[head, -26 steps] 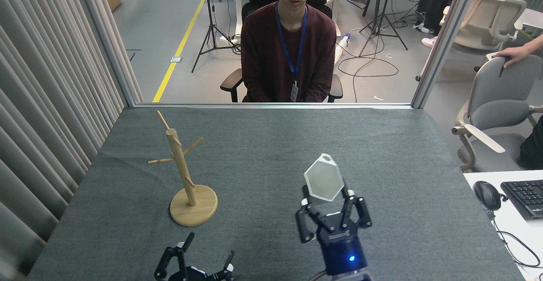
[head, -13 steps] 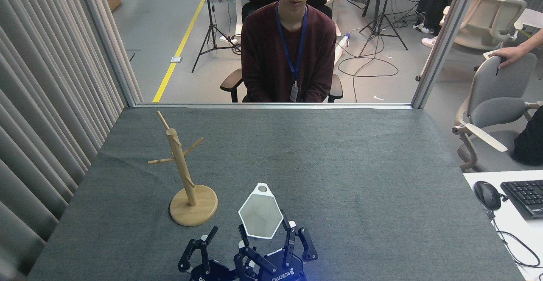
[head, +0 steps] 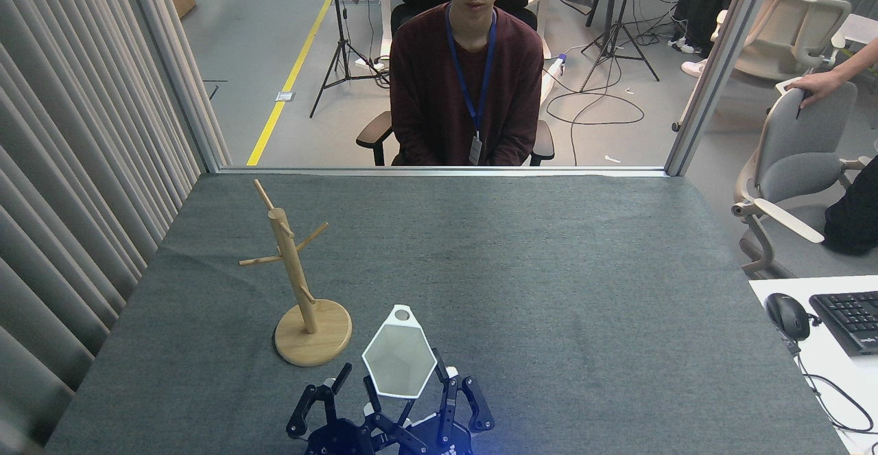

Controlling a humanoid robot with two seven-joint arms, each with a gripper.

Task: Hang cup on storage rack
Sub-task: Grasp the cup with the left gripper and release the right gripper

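The right gripper (head: 406, 400) sits low at the near edge of the table (head: 549, 270), its black fingers (head: 450, 400) closed on either side of the cup (head: 399, 366), and the white hexagonal cup is held up off the grey cloth with its open mouth tipped toward the camera. The small rim tab with its round hole points away, toward the far side of the table. Just to the left, the left gripper (head: 329, 400) hangs beside it, fingers spread apart with nothing between them, one tip close to the cup's left edge but not visibly touching.

The storage rack (head: 295, 283) stands upright on its round wooden base to the left of the cup and a little farther back, near but apart from it. Its pegs angle out bare from the slim pole.

Beyond the table's far edge a person (head: 466, 71) in a dark red top with a blue lanyard sits facing this way. At the right, a mouse (head: 787, 316) and a keyboard (head: 850, 318) lie on a white desk, and a hand (head: 809, 86) rests on a grey chair (head: 799, 160).
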